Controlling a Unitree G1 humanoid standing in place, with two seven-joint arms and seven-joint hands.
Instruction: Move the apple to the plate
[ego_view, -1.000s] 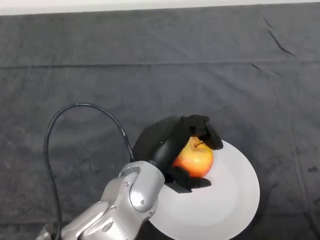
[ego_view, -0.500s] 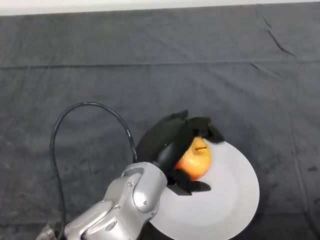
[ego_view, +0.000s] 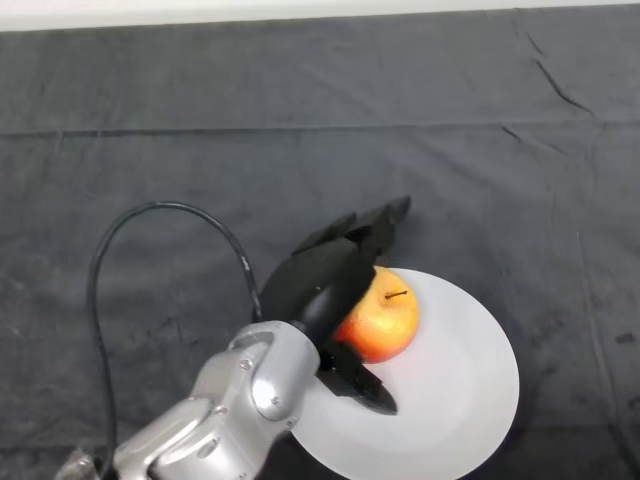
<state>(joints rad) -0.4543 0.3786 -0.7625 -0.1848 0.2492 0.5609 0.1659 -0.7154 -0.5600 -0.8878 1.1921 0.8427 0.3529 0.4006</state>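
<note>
A red and yellow apple (ego_view: 385, 319) sits upright, stem up, on the left part of a white plate (ego_view: 460, 390) at the lower middle of the head view. My left hand (ego_view: 320, 282) is beside the apple on its left. Its fingers (ego_view: 385, 218) are straight and point up and away past the apple's far side. The thumb (ego_view: 360, 385) reaches out below the apple over the plate. The hand is open and holds nothing. The hand hides the apple's left side.
The table is covered by a dark grey cloth (ego_view: 200, 150) with creases running across it. A pale strip (ego_view: 300, 10) lies along the table's far edge.
My hand's fingers have uncurled from round the apple and now point straight away. The apple has been let go and rests on the plate.
</note>
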